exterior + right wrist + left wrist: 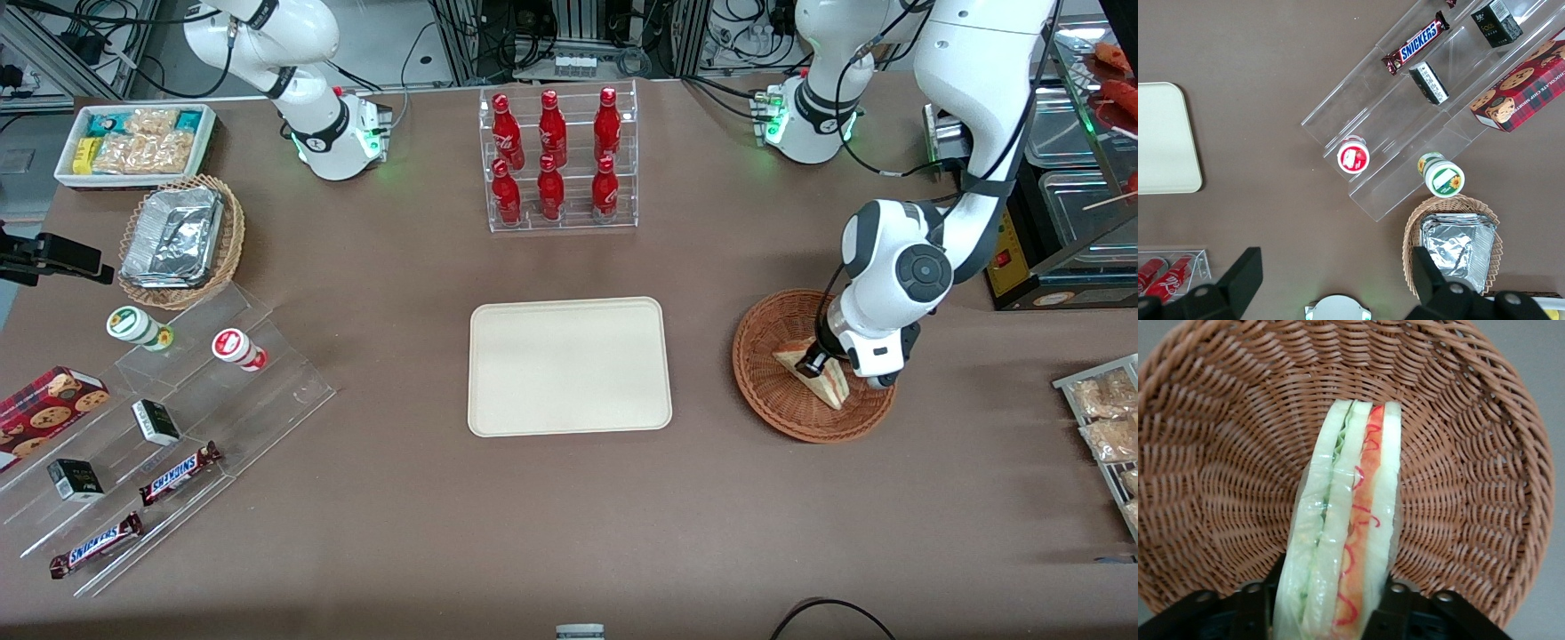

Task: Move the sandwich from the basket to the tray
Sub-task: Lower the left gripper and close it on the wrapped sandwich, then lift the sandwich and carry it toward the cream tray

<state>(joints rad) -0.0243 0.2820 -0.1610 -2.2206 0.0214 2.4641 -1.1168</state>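
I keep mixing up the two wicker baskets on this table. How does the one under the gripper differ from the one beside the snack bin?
The basket under the gripper is reddish-brown; the foil basket is lighter tan. The first holds a sandwich, with the gripper's fingers on either side of it; the second holds crumpled silver foil trays. The first lies toward the working arm's end, the second toward the parked arm's. Both are woven wicker.

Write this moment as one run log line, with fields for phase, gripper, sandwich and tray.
phase: grasp | gripper: in basket, fingers astride sandwich | sandwich: in basket | tray: nothing on it
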